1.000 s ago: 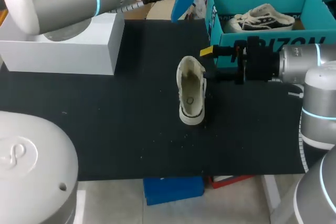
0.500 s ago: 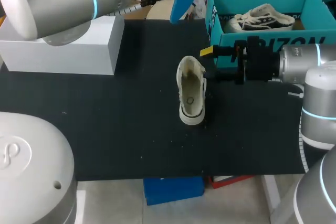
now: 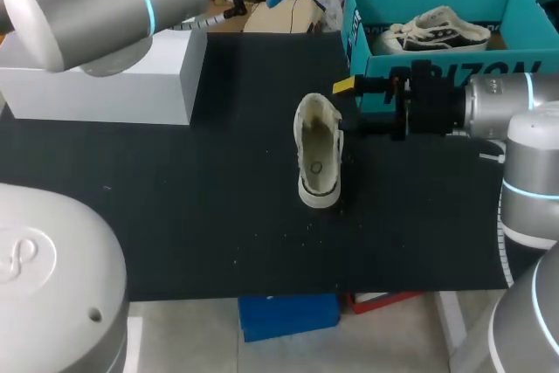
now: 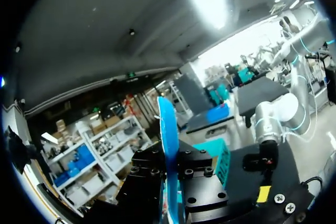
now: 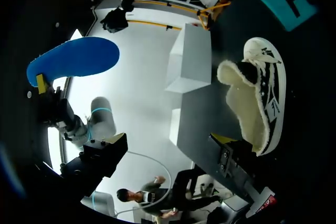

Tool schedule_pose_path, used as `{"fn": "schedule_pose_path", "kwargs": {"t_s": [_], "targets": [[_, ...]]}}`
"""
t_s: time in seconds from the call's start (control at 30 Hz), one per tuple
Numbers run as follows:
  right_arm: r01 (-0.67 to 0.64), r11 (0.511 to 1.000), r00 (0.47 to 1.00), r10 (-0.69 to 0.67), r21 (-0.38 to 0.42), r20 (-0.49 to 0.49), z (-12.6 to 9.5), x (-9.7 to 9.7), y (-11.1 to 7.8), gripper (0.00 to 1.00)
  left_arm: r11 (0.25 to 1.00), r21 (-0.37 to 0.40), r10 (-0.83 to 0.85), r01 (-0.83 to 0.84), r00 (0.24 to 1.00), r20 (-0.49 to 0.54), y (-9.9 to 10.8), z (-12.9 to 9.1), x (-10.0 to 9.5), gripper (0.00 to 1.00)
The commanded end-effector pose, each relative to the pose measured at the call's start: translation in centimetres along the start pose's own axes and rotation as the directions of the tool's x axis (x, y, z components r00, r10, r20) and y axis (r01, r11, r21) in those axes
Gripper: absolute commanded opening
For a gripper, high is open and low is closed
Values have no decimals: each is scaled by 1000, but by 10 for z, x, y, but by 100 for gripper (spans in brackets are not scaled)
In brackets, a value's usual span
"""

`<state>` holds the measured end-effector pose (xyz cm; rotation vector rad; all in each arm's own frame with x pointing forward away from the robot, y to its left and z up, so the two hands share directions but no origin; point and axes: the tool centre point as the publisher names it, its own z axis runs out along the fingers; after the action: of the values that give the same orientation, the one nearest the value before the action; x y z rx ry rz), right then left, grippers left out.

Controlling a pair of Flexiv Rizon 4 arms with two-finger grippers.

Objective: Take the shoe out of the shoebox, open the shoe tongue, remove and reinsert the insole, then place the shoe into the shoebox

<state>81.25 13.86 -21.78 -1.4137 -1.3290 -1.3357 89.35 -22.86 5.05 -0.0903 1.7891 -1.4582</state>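
A white fleece-lined shoe with black stripes stands on the black mat, its opening facing up. My right gripper is open just right of the shoe's back end, not touching it; in the right wrist view the shoe lies ahead of that gripper. My left gripper is shut on the blue insole, raised beyond the table's back edge. The insole hangs well away from the shoe. The teal shoebox stands at the back right.
A second shoe lies inside the shoebox. A white box sits at the back left of the mat. The mat's front and left parts are bare around the shoe.
My left arm has swung the blue insole farther back, so less of it shows in the head view. The right arm and the shoe have not moved.
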Motion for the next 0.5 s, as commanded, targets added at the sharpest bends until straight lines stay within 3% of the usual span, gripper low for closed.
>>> {"fn": "schedule_pose_path", "kwargs": {"t_s": [0.03,0.2,0.5], "targets": [[0,1000,1000,0,-4,0,2,-1,-1,100,989,102,131,-107,953,-274,14,8,-15,0],[0,1000,1000,0,-4,0,2,-1,-1,100,963,225,214,-148,928,-306,23,11,-22,0],[0,1000,1000,0,-4,0,2,-1,-1,100,966,209,206,-152,941,-267,25,12,-26,0]]}}
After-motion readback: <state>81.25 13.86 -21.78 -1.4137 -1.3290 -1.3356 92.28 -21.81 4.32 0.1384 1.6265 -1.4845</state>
